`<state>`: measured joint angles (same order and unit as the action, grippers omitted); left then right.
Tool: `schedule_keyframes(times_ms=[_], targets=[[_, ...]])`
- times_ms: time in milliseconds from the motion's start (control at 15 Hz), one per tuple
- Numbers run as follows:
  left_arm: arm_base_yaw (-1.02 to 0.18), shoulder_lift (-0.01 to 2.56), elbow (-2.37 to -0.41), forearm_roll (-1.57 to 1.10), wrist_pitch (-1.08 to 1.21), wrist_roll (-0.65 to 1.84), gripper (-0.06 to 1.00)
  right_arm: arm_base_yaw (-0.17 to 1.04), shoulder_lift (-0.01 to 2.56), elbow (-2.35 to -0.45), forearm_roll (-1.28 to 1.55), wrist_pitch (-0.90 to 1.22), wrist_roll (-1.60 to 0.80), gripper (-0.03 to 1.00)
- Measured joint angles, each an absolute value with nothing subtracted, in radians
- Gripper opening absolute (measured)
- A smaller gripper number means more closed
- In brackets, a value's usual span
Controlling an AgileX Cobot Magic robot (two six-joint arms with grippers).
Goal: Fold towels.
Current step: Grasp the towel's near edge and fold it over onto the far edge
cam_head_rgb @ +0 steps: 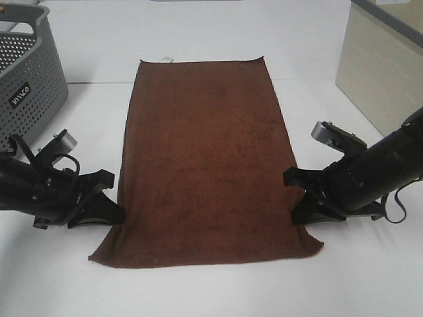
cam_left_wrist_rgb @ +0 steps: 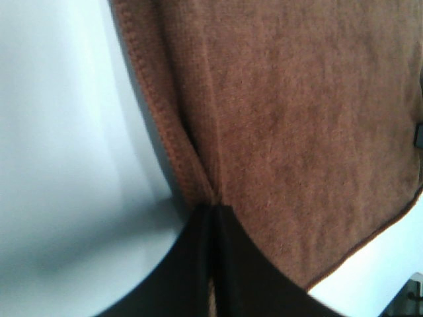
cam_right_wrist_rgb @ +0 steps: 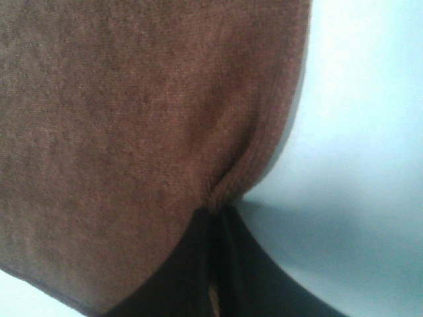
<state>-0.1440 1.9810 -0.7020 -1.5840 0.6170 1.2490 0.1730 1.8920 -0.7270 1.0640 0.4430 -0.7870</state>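
Reddish-brown terry, the towel lies spread flat on the white table, small white tag at its far short edge. The left gripper pinches the left long hem near the near end, jaws closed on it; the right gripper clamps the right hem likewise. A grey perforated basket stands far left
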Motion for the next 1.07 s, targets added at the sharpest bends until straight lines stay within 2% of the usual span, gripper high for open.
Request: schedule_keyframes(times_ms=[333, 867, 1067], targets=[[-0.144, 1.825, -0.618, -1.428, 0.605, 1.12, 0.0, 0.173, 1.766, -0.713, 0.876, 0.573, -0.581, 0.0], [-0.144, 1.548, -0.267, -1.424, 0.614, 1.116, 0.0, 0.173, 1.576, -0.371, 0.892, 0.561, -0.565, 0.0], [-0.144, 1.527, -0.251, -1.425, 0.614, 1.095, 0.0, 0.173, 1.519, -0.347, 0.903, 0.556, -0.576, 0.0]])
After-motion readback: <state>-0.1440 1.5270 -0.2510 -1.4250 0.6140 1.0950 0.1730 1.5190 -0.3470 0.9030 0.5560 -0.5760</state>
